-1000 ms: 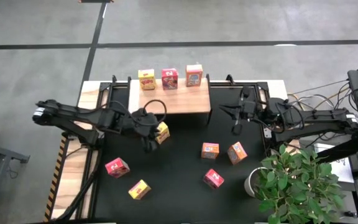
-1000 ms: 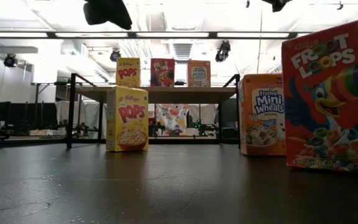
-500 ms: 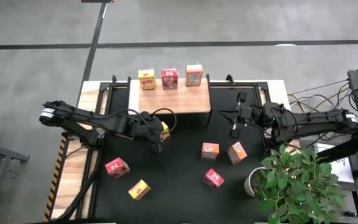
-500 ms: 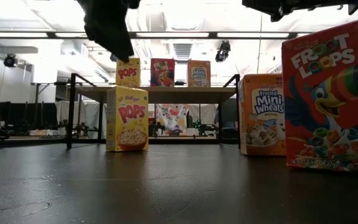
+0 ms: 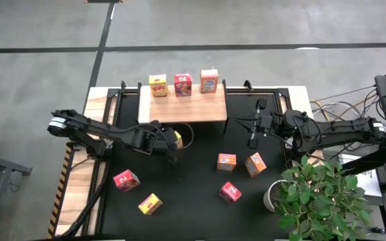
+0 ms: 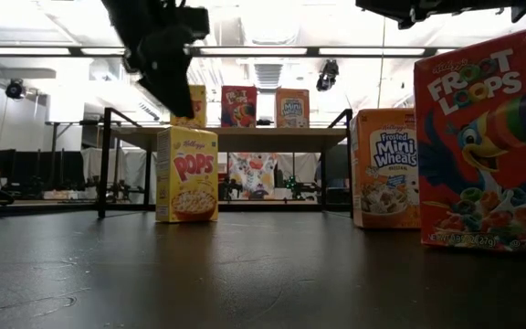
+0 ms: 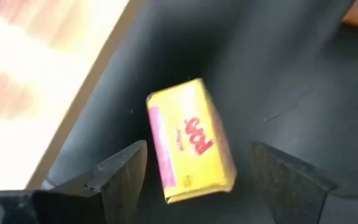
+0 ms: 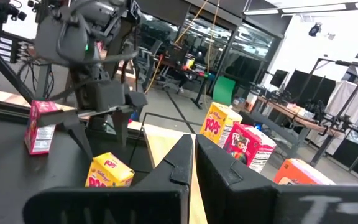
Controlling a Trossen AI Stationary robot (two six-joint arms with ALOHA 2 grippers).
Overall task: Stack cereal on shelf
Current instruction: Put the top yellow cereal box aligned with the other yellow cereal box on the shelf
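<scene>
The shelf (image 5: 183,107) is a light wooden board on thin black legs at the mat's far edge. A yellow (image 5: 157,85), a pink-red (image 5: 183,84) and an orange (image 5: 209,81) cereal box stand on its top. Just in front of it a yellow cereal box (image 7: 191,149) stands upright on the black mat (image 5: 193,181). My left gripper (image 6: 170,78) hangs open above this box, one finger on either side, touching nothing. My right gripper (image 5: 253,132) is shut and empty, above the mat right of the shelf.
Loose cereal boxes stand on the mat: two orange (image 5: 226,161) (image 5: 255,164), two pink-red (image 5: 230,192) (image 5: 126,179) and a yellow one (image 5: 150,203). A potted plant (image 5: 320,197) stands at the near right corner. Black frame posts (image 6: 106,160) flank the shelf.
My left gripper has moved toward the table's right edge and come down over the yellow box in front of the shelf, and its fingers have opened. The box has stayed upright where it was.
</scene>
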